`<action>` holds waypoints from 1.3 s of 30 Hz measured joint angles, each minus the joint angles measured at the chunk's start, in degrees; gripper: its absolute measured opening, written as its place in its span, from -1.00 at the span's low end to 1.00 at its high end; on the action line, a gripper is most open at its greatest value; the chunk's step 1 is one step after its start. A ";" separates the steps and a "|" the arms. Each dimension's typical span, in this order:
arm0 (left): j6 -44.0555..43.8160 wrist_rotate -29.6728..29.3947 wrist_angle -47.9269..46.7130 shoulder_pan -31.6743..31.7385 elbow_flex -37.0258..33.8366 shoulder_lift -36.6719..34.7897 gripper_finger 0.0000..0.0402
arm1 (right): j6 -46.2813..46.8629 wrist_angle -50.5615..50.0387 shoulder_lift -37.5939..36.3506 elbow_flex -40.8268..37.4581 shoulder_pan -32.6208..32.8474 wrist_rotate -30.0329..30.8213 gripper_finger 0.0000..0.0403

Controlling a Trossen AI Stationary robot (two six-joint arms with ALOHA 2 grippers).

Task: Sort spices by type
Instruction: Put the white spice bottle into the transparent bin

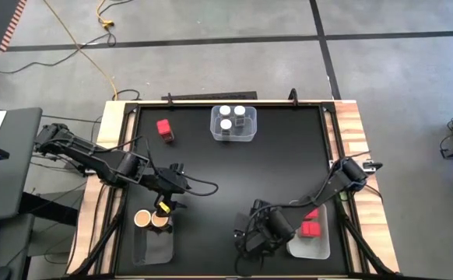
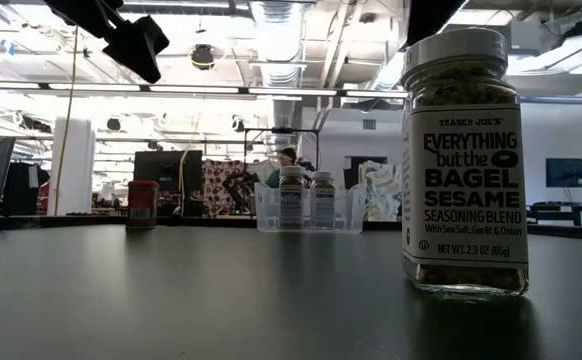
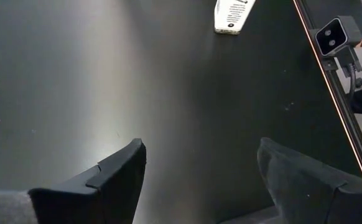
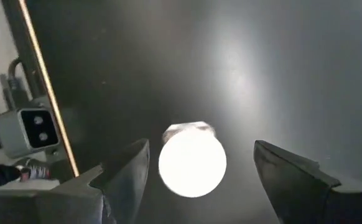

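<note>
A clear jar with a white lid (image 4: 192,163) and a seasoning label (image 2: 466,190) stands upright on the black table near its near edge. My right gripper (image 4: 201,149) hangs open above it, a finger at each side of the lid, touching nothing; in the high view this gripper (image 1: 247,236) hides the jar. My left gripper (image 1: 165,204) is open over the table beside two tan-lidded jars (image 1: 151,220), which stand at the far end of a clear bin (image 1: 155,247). One red box (image 1: 164,129) stands alone on the table.
A clear bin (image 1: 233,134) near the far edge holds three white-lidded jars. Another bin (image 1: 314,247) at the near right holds two red boxes (image 1: 310,225). The low camera (image 4: 25,132) sits on the near edge rail. Bare black table lies in the middle.
</note>
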 joint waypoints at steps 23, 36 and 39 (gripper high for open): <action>1.35 0.01 -0.48 0.00 0.00 -0.02 0.47 | -0.17 8.06 -0.12 -8.51 -0.31 -5.04 0.56; 1.53 0.01 -0.44 0.00 0.00 -0.01 0.47 | -1.19 11.32 -0.12 -11.86 -1.79 -7.59 0.56; 1.53 0.01 -0.42 0.00 0.00 0.00 0.47 | -1.97 11.36 -0.12 -11.86 -2.19 -7.62 0.56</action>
